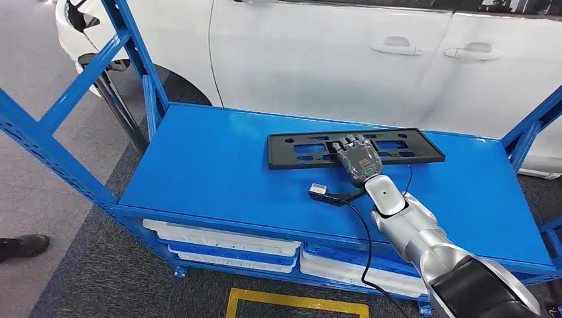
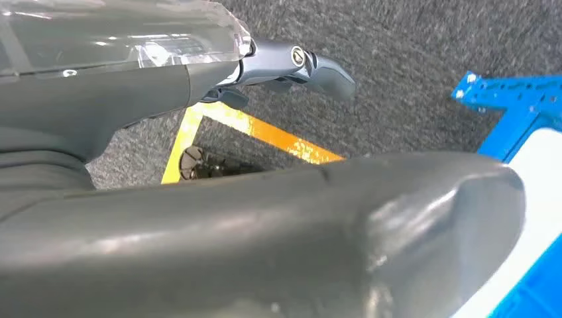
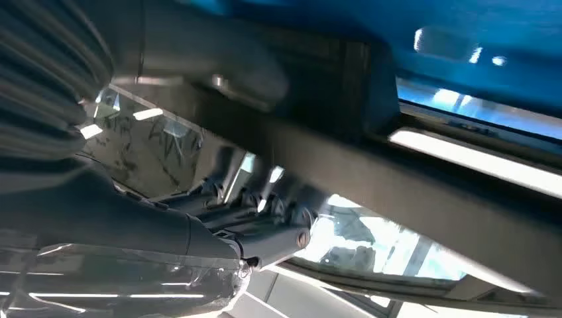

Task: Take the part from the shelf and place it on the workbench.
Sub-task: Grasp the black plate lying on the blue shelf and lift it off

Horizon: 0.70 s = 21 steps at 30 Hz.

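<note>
A long black slotted part point(image 1: 298, 147) is held just above the blue shelf top point(image 1: 212, 165), toward its far side. My right hand point(image 1: 358, 158) reaches over the part's middle and grips it. In the right wrist view the grey thumb point(image 3: 225, 66) lies on one side of the part's black bar point(image 3: 431, 205) and the darker fingers point(image 3: 265, 225) curl round the other. My left hand point(image 2: 265, 232) hangs over the grey carpet, holding nothing, with its fingers point(image 2: 311, 63) held out apart from the thumb.
A white car point(image 1: 318, 59) stands close behind the shelf. Blue uprights point(image 1: 59, 126) frame both ends. White trays point(image 1: 225, 242) fill the level below. A black cable with a plug point(image 1: 328, 193) trails from my right wrist. A yellow floor marking point(image 1: 291, 301) and a person's shoe point(image 1: 23, 246) are nearby.
</note>
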Motion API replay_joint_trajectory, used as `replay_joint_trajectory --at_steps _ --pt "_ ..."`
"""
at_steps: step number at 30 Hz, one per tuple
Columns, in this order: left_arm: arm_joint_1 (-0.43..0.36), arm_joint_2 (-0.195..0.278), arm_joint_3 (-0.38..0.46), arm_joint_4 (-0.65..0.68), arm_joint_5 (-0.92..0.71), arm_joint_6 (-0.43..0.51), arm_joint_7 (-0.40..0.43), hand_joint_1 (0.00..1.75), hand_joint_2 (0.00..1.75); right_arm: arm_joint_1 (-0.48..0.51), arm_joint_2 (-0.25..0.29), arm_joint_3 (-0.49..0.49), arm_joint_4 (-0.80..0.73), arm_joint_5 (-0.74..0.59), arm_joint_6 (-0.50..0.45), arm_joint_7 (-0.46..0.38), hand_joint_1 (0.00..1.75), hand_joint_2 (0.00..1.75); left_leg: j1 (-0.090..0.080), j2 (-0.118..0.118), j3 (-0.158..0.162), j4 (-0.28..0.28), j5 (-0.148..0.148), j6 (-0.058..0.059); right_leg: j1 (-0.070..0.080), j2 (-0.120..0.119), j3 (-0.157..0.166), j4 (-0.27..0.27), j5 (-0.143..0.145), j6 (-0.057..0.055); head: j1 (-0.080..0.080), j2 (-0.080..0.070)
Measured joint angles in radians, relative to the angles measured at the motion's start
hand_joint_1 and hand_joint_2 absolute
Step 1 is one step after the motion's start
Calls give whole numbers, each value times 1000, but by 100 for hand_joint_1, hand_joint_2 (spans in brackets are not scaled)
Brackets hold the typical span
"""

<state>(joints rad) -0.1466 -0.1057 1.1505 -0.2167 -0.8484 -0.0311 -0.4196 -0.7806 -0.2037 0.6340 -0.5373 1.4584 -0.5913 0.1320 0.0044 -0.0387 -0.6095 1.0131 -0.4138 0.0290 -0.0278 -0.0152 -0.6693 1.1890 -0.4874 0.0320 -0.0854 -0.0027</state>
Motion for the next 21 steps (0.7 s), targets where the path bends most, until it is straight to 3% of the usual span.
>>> replay_joint_trajectory --at_steps 4,8,10,12,13,14,15,18,19,21 --pt "-1 1 0 0 -1 -2 0 0 0 -3 12 -16 6 -5 2 -15 175 175 -4 2 -6 9 -8 -16 7 -16 64 -146 41 -8 0 0" --pt "-6 2 0 0 -2 -4 0 0 0 -2 20 -34 8 -8 1 -44 175 175 -2 8 -12 26 -23 -38 11 -16 71 -163 37 -31 0 0" --pt "-9 3 0 0 -2 -4 0 0 0 -2 20 -42 10 -8 1 -53 175 175 0 14 -52 114 -76 -48 11 -24 75 -168 38 -43 0 0" --pt "-9 2 0 0 -1 -4 0 0 0 -1 20 -48 12 -7 1 -59 175 175 0 18 -117 248 -136 -53 15 -27 76 -167 37 -48 0 0" --pt "-8 2 0 0 0 -3 0 0 0 0 20 -51 12 -6 0 -61 175 175 0 19 -139 291 -146 -54 17 -27 76 -167 36 -49 0 0" --pt "-8 2 0 0 0 -2 0 0 0 1 19 -53 13 -5 0 -63 175 175 0 19 -142 294 -136 -54 18 -26 77 -167 35 -50 0 0" --pt "-8 3 0 0 1 -1 -3 0 0 1 19 -56 13 -4 -2 -65 175 175 0 19 -125 255 -107 -53 18 -25 78 -166 35 -49 0 0" --pt "-10 3 0 0 3 -11 -34 0 0 2 19 -66 12 -2 -7 -73 175 175 -2 12 -35 59 -18 -41 21 -20 82 -162 30 -41 0 0" --pt "-10 3 0 0 5 -19 -52 0 0 3 19 -70 12 -2 -10 -76 175 175 -3 9 -21 26 -9 -36 23 -18 82 -161 29 -37 0 0" --pt "-9 3 0 0 7 -29 -86 0 0 6 19 -77 11 -2 -15 -81 175 175 -6 9 -17 13 -5 -22 24 -16 81 -163 30 -26 0 0"
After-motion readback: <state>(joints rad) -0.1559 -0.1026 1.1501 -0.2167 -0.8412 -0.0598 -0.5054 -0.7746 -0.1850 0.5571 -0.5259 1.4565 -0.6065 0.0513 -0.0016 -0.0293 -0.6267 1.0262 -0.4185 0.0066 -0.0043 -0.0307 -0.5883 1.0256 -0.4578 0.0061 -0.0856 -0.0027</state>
